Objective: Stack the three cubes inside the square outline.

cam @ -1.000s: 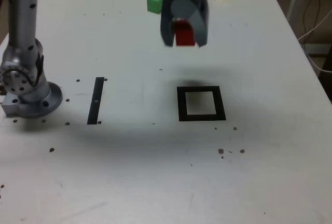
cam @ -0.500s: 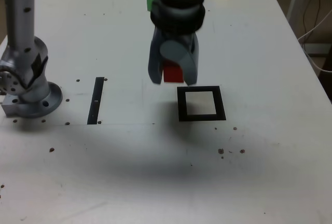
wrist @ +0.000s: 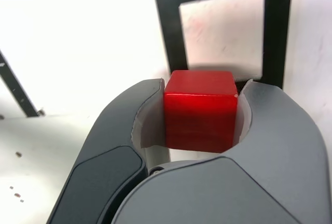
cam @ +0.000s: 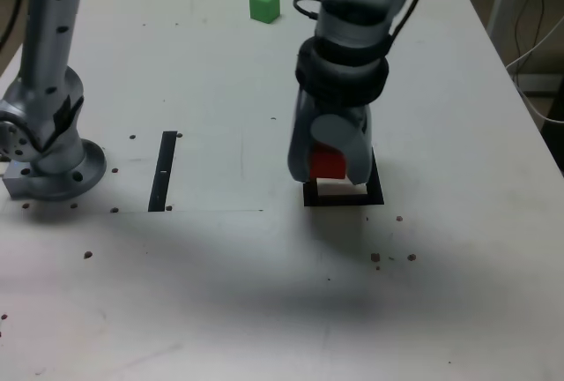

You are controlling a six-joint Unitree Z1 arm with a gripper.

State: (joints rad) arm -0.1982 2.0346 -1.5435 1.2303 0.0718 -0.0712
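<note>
My pincer (cam: 330, 168) is clamped on the red cube (cam: 327, 163), a jaw pressed against each side of it, as the wrist view shows plainly (wrist: 200, 111). In the exterior view I hang just right of the frame's centre, right over the square outline (cam: 377, 194), whose near edge and right corner peek out from under me. The cube sits above the outline's pale centre; whether it touches down I cannot tell. The green cube (cam: 264, 4) rests on the white table (cam: 220, 293) in the upper middle of the frame, well apart from me. A black strip (cam: 163, 170) lies left of centre, near my base (cam: 48, 165).
</note>
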